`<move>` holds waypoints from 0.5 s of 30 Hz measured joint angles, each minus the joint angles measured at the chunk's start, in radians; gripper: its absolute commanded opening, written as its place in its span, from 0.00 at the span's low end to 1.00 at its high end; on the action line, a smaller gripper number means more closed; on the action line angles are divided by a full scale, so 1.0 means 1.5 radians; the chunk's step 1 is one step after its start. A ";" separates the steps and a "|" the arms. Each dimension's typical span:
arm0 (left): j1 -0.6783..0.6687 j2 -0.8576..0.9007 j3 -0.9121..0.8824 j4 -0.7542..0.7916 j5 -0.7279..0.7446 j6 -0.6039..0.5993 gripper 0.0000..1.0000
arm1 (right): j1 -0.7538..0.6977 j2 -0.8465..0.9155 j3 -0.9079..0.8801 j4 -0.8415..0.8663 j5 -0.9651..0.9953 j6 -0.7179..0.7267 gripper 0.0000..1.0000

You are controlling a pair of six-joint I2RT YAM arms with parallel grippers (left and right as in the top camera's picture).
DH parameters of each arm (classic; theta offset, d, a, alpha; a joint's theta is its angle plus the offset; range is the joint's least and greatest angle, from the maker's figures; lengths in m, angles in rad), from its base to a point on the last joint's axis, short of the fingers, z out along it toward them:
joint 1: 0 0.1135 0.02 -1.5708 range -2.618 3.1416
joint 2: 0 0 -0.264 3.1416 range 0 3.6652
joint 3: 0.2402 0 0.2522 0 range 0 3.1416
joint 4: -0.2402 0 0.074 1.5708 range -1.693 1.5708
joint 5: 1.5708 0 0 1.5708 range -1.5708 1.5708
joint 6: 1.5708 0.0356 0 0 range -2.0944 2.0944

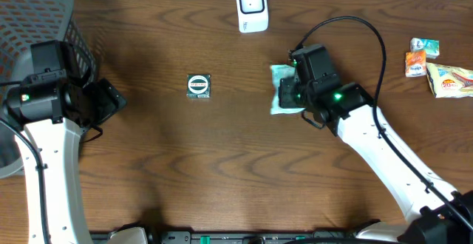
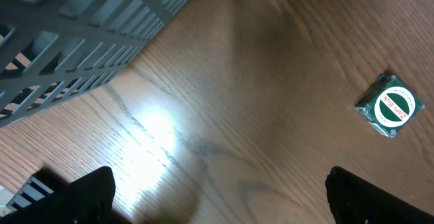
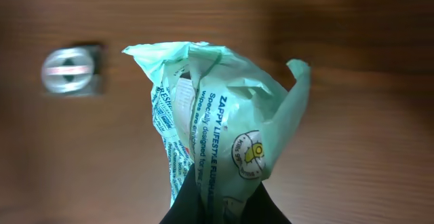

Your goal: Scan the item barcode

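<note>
Right gripper [image 3: 224,207]: dark fingers at the bottom edge of the wrist view, clenched on the lower end of the mint-green wipes packet [image 3: 224,108].
- Packet crumpled. It rises straight out of the pinch and fans wider above it.
- Printed face toward the camera, lettering running lengthwise, round yellow emblem low on the face just above the fingers.

Beyond the packet: brown wooden table [image 1: 222,170], blurred. Cannot tell whether the packet's far end touches the wood.

Off to its left on the table, a small green packet with a round white label [image 1: 198,86], lying flat and well apart from the held one.

Overhead: the wipes packet shows as a pale green patch sticking out on the gripper's left side, right of table centre.

Farther back, at the table's far edge, a white scanner [image 1: 251,7], apart from the packet.

Far right: three small packets [image 1: 436,66].

Left gripper [image 2: 224,207]: jaws spread wide, nothing between them, over bare wood beside the grey slatted basket [image 1: 44,11].
</note>
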 measured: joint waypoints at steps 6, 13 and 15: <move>0.000 0.000 0.000 0.000 0.000 0.000 0.98 | 0.000 0.075 0.001 -0.019 0.148 -0.046 0.01; 0.000 0.000 0.000 0.000 0.000 0.000 0.98 | 0.000 0.185 0.001 -0.058 0.316 -0.075 0.03; 0.000 0.000 0.000 0.000 0.000 0.000 0.97 | 0.001 0.203 0.001 -0.069 0.348 -0.078 0.02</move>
